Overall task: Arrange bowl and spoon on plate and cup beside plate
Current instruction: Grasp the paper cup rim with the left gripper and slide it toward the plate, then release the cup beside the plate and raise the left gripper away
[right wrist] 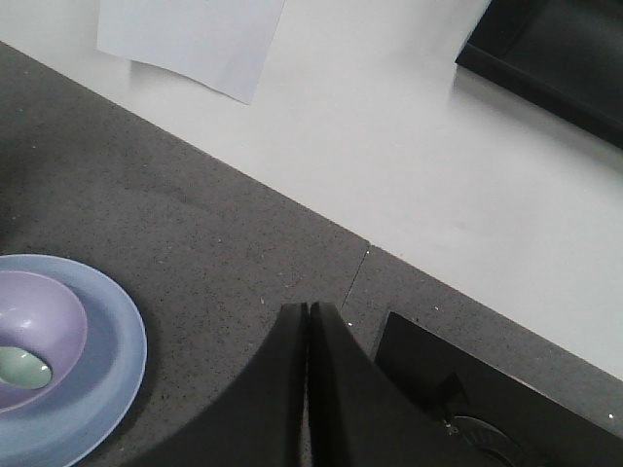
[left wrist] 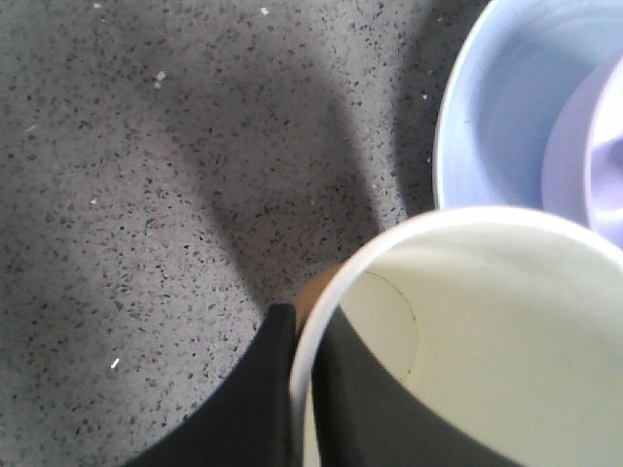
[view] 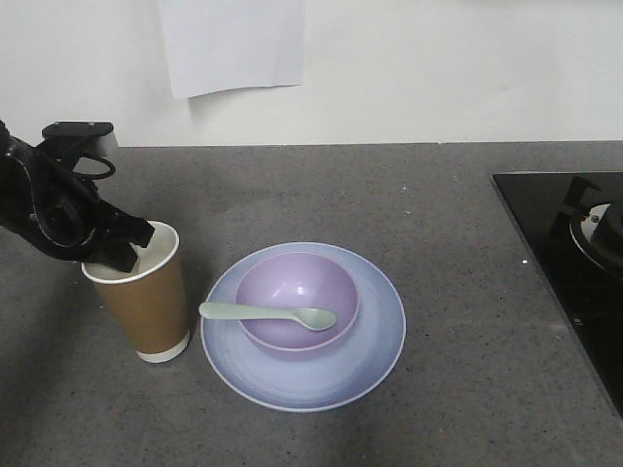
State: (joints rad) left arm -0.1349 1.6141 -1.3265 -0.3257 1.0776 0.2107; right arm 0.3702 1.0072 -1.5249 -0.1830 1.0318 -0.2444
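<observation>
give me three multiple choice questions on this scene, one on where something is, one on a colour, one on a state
1. Where does the spoon lie?
A. across the bowl, head inside and handle over the rim
B. flat on the counter beside the cup
C. inside the cup

2. What colour is the outside of the cup?
A. green
B. brown
C. black

3. How does the left gripper stand?
A. open and well above the counter
B. shut on the cup's rim
C. shut on the spoon handle

Answers:
1. A: the front view shows the head resting in the bowl, which sits on the plate, with the handle sticking out towards the cup.
2. B: its wall is brown, with a white rim and white base band.
3. B: the left wrist view shows one of the jaws outside and one inside the white rim, pressed together on it.
</observation>
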